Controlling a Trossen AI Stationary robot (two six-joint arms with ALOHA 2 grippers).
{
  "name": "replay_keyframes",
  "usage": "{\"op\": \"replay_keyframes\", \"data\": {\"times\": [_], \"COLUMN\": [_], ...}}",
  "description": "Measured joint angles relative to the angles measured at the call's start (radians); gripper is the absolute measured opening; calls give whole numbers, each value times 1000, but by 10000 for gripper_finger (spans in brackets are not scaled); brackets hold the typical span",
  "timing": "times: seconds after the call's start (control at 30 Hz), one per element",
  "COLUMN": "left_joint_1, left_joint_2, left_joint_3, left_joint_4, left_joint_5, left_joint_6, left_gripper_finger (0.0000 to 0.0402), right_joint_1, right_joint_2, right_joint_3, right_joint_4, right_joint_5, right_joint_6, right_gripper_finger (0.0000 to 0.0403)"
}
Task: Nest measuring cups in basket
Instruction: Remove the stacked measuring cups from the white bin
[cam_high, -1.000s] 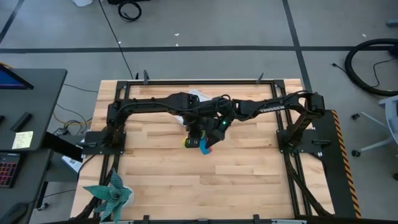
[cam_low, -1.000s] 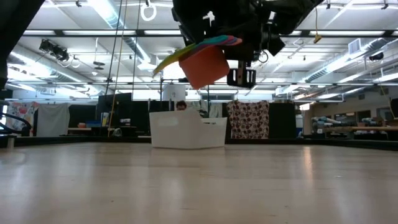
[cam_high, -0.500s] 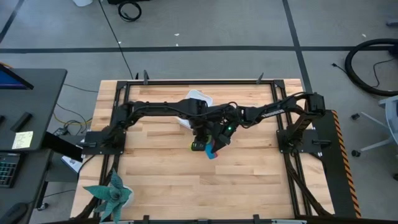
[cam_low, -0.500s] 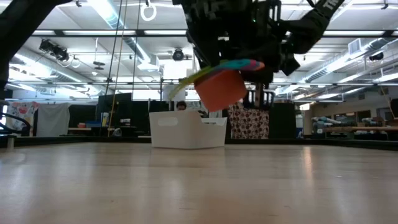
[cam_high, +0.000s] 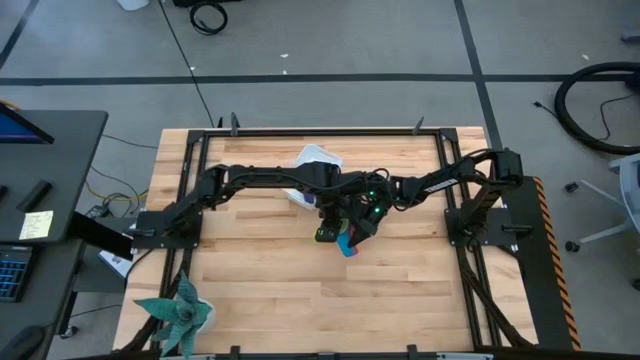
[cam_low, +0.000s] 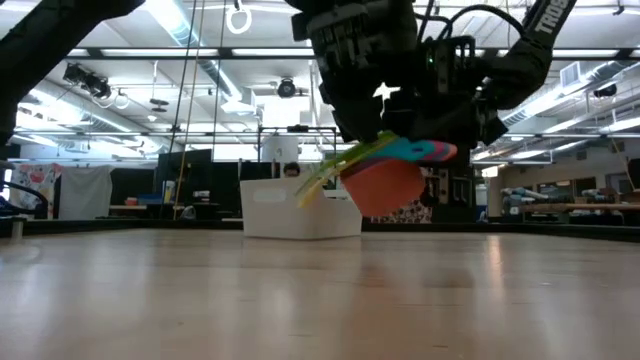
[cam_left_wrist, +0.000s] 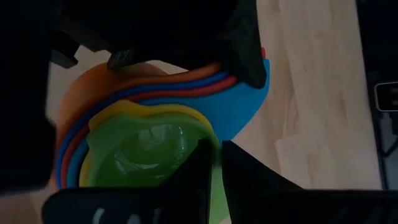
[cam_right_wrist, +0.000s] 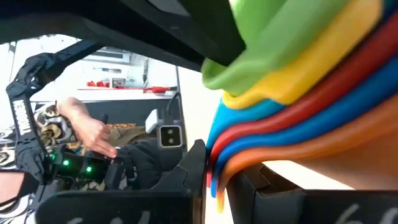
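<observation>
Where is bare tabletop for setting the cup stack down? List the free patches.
Free: the table's wide near half, between plant and right frame. Crowded: the middle, where left gripper and right gripper hold the cups near the basket.

Left tool (cam_high: 328, 232) and right tool (cam_high: 352, 232) clamped, raised mid-table

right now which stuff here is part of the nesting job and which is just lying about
Part of the job:
- measuring cups, nested in one stack, held above the table by both grippers
- basket, white, at the table's far side
- left gripper
- right gripper

Just lying about:
- teal plant-like ornament at the table's near left corner
</observation>
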Motion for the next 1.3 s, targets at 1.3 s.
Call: {"op": "replay_keyframes", "data": {"times": [1.3], "left_joint_1": [114], "left_joint_2": [23], "left_joint_3": [2], "left_joint_4": [30], "left_joint_5": [96], "left_joint_6": [73], "left_gripper_finger": [28], "right_joint_1": [-76], "right_joint_2": [2], "right_joint_3": [-65], "right_joint_4": [52], "right_joint_5": [-36], "right_joint_6": [-37], "right_gripper_finger": [142]}}
